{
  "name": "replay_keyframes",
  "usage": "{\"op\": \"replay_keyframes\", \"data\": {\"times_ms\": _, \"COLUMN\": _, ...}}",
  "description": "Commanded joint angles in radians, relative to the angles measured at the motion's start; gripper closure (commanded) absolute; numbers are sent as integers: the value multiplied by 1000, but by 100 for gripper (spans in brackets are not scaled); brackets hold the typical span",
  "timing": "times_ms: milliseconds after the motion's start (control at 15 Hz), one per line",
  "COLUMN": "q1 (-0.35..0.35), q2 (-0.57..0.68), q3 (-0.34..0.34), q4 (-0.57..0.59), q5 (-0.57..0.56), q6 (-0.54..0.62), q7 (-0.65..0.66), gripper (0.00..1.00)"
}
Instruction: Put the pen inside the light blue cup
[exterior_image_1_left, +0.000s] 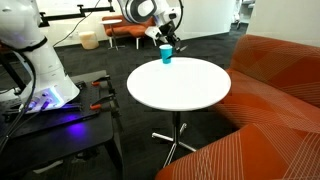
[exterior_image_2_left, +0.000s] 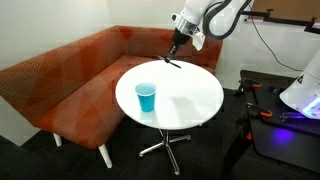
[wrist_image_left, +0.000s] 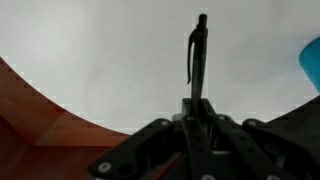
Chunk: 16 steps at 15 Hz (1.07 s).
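My gripper (wrist_image_left: 195, 108) is shut on the pen (wrist_image_left: 198, 55), a thin black stick with a clip that points out from between the fingers. In an exterior view the gripper (exterior_image_2_left: 177, 47) hangs over the far edge of the round white table (exterior_image_2_left: 185, 100), with the pen (exterior_image_2_left: 172, 60) slanting just above the tabletop. The light blue cup (exterior_image_2_left: 146, 97) stands upright on the table, well apart from the pen. The wrist view shows only a sliver of the cup (wrist_image_left: 312, 58) at the right edge. From the other side, the cup (exterior_image_1_left: 166, 54) sits just below the gripper (exterior_image_1_left: 170, 40).
An orange-red sofa (exterior_image_2_left: 70, 80) curves around the table; it also fills the right side in an exterior view (exterior_image_1_left: 280, 90). A black bench with clamps (exterior_image_1_left: 60, 115) and the white robot base (exterior_image_1_left: 40, 75) stand beside the table.
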<state>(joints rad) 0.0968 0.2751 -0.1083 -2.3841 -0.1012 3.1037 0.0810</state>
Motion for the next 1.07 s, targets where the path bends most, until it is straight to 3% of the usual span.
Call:
{"op": "replay_keyframes", "data": {"times_ms": 0, "q1": -47, "q2": -59, "q3": 65, "q4": -76, "q5": 33, "q6": 98, "q7": -39, "gripper": 97}}
{"op": "replay_keyframes", "data": {"times_ms": 333, "q1": -227, "q2": -50, "q3": 279, "q4": -100, "q5": 2, "q6": 202, "q7": -29, "gripper": 97}}
{"op": "replay_keyframes", "data": {"times_ms": 667, "q1": -524, "q2": 19, "q3": 567, "q4": -81, "q5": -127, "q6": 285, "q7": -11, "gripper": 97}}
{"op": "replay_keyframes", "data": {"times_ms": 1000, "q1": -775, "q2": 87, "q3": 758, "q4": -71, "q5": -303, "q6": 289, "q7": -20, "gripper": 97}}
